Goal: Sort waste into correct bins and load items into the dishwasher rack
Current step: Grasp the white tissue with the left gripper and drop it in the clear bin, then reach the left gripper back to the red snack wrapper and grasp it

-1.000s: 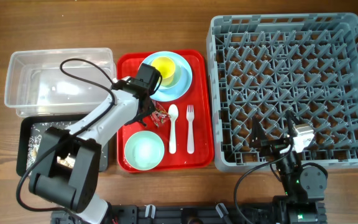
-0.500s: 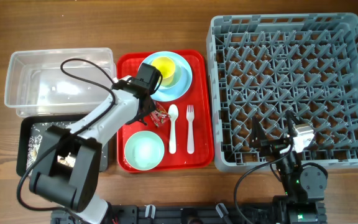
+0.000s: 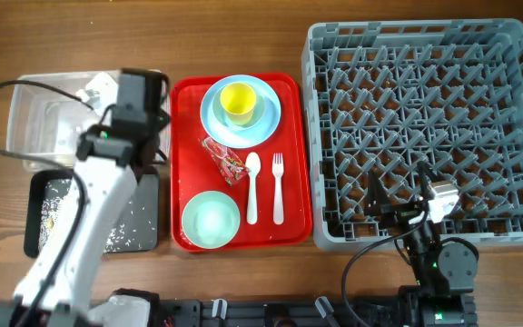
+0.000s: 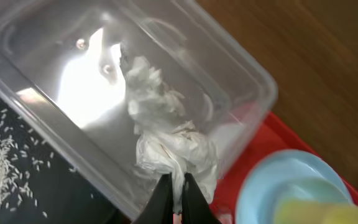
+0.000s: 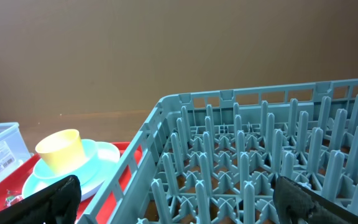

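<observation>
Left arm swung from red tray [image 3: 289,182] to over clear tub [image 3: 39,127] | left gripper [image 4: 179,196] pinched on tissue [image 4: 166,137], which dangles over the tub, unreleased | right gripper [image 5: 179,199] spread, idle at rack [image 3: 425,100] | done: rice crumbs in black tray [image 3: 33,213] | left: wrapper [image 3: 225,162], plate [image 3: 261,123], cup [image 3: 237,100], bowl [image 3: 212,219], spoon [image 3: 252,186], fork [image 3: 277,186] on the red tray; nothing in the rack

Rack [image 3: 425,91] at right; large tray [image 3: 289,163] just left of it; tub [image 3: 34,127] at far left, small tray [image 3: 33,218] before it, holding crumbs [image 3: 57,195]. Tissue [image 4: 166,143] hung above tub. On large tray: plate [image 3: 221,123] behind, cup [image 3: 238,100] on it; wrapper [image 3: 225,161] mid; spoon [image 3: 252,186] then fork [image 3: 278,186] to its right; bowl [image 3: 211,220] front left
</observation>
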`<state>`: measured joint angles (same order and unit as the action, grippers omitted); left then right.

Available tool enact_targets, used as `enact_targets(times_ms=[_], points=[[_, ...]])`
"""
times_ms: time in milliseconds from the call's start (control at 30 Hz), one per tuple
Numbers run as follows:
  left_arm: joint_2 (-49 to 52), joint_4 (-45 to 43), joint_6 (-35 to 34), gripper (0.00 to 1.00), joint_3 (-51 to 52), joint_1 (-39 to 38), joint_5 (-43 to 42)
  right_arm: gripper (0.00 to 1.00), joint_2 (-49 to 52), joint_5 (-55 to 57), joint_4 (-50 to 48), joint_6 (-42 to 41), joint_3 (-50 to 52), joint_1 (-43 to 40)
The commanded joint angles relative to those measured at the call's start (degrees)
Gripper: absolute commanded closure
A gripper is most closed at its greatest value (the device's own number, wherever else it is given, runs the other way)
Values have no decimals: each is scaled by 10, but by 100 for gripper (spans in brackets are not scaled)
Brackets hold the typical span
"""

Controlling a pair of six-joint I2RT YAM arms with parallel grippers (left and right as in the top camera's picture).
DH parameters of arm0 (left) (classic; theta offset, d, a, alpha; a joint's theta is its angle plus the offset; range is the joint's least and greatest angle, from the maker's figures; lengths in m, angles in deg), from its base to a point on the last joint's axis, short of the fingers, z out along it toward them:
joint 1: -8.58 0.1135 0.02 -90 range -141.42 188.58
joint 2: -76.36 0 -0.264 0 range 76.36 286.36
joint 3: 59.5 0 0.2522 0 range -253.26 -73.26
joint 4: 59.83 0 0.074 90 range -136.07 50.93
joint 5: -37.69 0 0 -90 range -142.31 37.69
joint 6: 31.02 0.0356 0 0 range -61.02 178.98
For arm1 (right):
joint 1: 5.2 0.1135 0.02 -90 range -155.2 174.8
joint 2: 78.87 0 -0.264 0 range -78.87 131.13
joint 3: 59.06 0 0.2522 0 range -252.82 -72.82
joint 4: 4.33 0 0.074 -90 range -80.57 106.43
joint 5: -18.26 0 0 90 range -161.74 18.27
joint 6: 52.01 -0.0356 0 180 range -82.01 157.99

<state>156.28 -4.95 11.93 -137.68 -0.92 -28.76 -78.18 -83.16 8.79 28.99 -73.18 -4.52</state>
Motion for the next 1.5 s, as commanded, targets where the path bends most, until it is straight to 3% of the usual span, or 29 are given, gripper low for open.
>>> enact_targets(times_ms=[0,67,100,133,267,300,333,367,400,433,533,700,767,1033,1200,1467], points=[[75,-38,3,96,0,69,-26,0,-3,-3,-2,-2,1,-2],[114,-73,3,96,0,106,-67,0,-3,-3,-2,-2,1,-2],[125,-86,3,93,0,122,-93,0,-3,-3,-2,-2,1,-2],[131,-93,3,82,0,133,-113,0,-3,-3,-2,-2,1,-2],[104,-108,33,75,-2,160,-191,0,-3,-3,-2,-2,1,-2],[92,-107,36,61,-2,160,-203,0,-3,-3,-2,-2,1,-2],[76,-103,36,39,-2,159,-214,0,-3,-3,-2,-2,1,-2],[60,-99,36,29,-2,160,-223,0,-3,-3,-2,-2,1,-2],[40,-94,36,29,-2,159,-234,0,-3,-3,-2,-2,1,-2],[1,-82,36,35,-2,159,-263,0,-3,-3,-2,-2,1,-2],[-78,-34,48,60,-2,139,-321,0,-3,-3,-2,-2,1,-2],[-115,105,48,61,2,30,-302,0,-3,-3,-2,-2,1,-2],[-98,112,48,60,19,-12,-283,0,-3,-3,-2,-2,1,-2],[61,-10,48,54,78,-145,-249,0,-3,-3,-2,-2,1,-2],[159,-85,48,50,78,-155,-249,0,-3,-3,-2,-2,1,-2],[211,-104,48,47,79,-155,-230,0,-3,-3,-2,-2,1,-2]])
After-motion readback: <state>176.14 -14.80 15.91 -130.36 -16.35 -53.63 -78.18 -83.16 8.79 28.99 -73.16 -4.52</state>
